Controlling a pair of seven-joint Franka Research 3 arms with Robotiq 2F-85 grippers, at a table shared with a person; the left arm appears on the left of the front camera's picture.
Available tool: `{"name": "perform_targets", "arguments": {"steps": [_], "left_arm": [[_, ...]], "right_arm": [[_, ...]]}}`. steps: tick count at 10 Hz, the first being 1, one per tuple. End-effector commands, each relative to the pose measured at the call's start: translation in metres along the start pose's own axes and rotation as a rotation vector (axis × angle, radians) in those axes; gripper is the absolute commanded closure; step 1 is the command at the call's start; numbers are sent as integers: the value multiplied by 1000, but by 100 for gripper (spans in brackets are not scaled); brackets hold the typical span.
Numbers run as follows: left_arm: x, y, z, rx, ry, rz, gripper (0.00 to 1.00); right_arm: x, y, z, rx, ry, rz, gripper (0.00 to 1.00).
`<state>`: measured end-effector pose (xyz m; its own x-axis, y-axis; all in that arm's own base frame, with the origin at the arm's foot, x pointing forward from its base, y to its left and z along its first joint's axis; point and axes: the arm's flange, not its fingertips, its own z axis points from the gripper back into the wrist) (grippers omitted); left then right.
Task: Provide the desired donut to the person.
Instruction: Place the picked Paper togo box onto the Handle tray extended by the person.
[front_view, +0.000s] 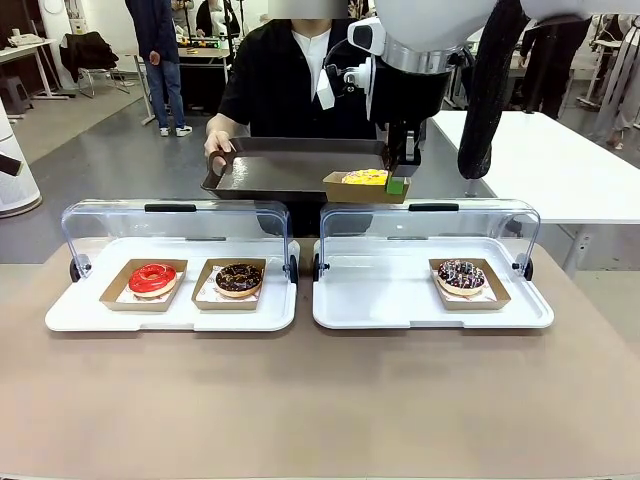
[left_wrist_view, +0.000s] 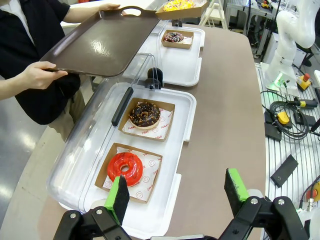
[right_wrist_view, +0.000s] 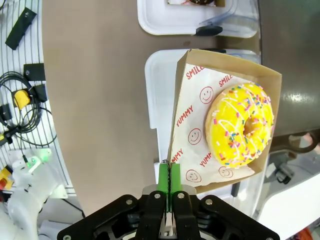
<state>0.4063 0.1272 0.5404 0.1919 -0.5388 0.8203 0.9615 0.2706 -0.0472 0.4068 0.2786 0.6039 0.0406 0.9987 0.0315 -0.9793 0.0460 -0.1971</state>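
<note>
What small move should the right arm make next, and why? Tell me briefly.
Probably move it further over the tray before lowering: its shut jaws pinch the box of the yellow donut over the near edge of the brown tray the person holds, seemingly not set down.

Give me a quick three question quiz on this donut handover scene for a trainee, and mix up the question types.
1. True or false: the right end effector is shut on the wall of the cardboard box that carries the yellow donut.
2. Multiple choice: how many donuts sit in the white display trays? A one, B three, C five.
3. Fill in: the person holds out a dark ___ with both hands.

Key: 1 true. 2 B. 3 serving tray.
</note>
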Motion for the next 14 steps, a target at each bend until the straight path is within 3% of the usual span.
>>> {"name": "perform_targets", "arguments": {"steps": [1,4,8,14], "left_arm": [[1,0,0,-2,-20,-12,0],[1,0,0,-2,-20,-12,0],[1,0,0,-2,-20,-12,0],[1,0,0,-2,-20,-12,0]], "right_arm": [[0,0,0,0,0,0,99],[25,-39,22,-22,-63,-35,99],[68,-101,16,37,-5,117,99],[60,-182,4,14,-5,152,99]]}}
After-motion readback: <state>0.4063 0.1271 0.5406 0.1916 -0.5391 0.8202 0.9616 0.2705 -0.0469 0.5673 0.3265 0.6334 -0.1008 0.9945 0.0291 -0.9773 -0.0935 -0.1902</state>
